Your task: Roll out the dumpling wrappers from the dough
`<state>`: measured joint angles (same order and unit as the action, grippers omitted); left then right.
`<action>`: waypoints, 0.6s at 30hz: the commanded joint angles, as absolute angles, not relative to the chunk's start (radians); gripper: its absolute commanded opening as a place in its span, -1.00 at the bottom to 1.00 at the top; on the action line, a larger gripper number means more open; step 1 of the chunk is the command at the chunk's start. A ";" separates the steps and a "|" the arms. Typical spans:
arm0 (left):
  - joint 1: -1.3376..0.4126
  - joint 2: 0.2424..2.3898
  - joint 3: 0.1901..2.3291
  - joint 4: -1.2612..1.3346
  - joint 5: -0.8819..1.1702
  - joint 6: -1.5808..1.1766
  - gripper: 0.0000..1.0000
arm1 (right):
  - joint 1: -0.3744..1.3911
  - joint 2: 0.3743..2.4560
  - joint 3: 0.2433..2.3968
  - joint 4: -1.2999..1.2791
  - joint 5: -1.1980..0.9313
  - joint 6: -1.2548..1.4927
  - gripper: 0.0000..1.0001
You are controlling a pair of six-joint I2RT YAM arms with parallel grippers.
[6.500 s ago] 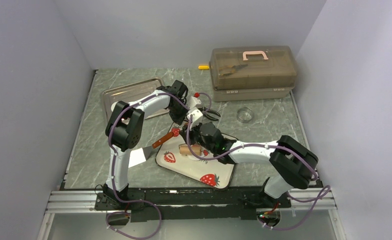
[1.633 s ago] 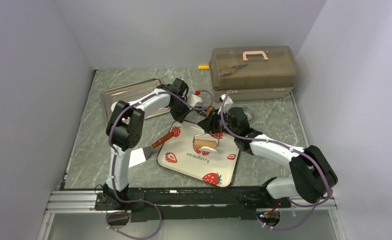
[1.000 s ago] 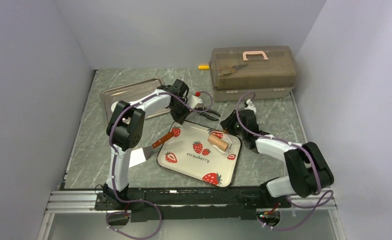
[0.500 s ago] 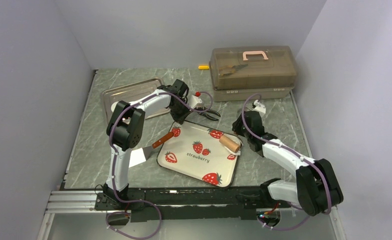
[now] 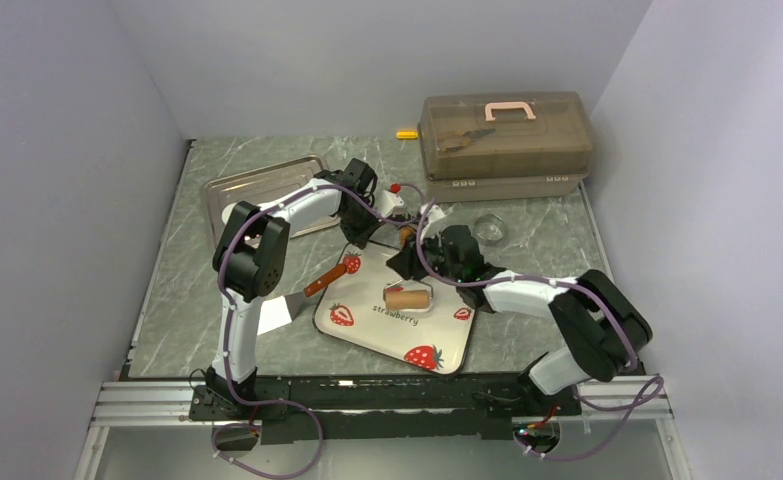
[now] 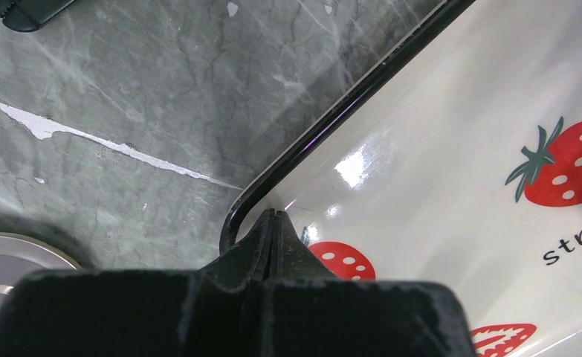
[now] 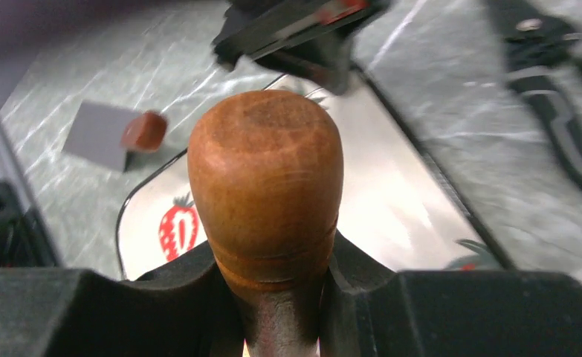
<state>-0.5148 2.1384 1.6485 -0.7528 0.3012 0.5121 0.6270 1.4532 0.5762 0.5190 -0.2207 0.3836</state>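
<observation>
My right gripper (image 7: 273, 286) is clamped on the roller handle (image 7: 265, 163), a rounded brown wooden knob that stands up between my two fingers. From it the frame reaches down to the roller (image 5: 408, 298), whose wooden barrel lies on the strawberry plate (image 5: 367, 335) near its middle, just above the printed word. I cannot pick out the dough against the white plate in any view. My left gripper (image 6: 273, 223) sits at the plate's far left corner with its tips pressed together right at the black rim; I cannot tell whether the rim is pinched between them. Beyond that corner lies the grey marbled table (image 6: 124, 89). A scraper (image 5: 322, 280) with a reddish handle rests against the plate's left edge, its blade out on the table. A metal tray (image 5: 267, 185) lies to the far left, a clear ring (image 5: 488, 229) to the right of my grippers, and a toolbox (image 5: 505, 135) at the back, just right of centre.
</observation>
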 commanded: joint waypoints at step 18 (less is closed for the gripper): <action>-0.475 2.066 1.943 -1.066 0.576 0.601 0.15 | 0.685 1.418 0.631 0.491 -0.509 0.138 -1.00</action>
<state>-0.4881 2.1380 1.8458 -0.8982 0.4137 0.5453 0.6827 1.4597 0.5896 0.4976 -0.4622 0.1944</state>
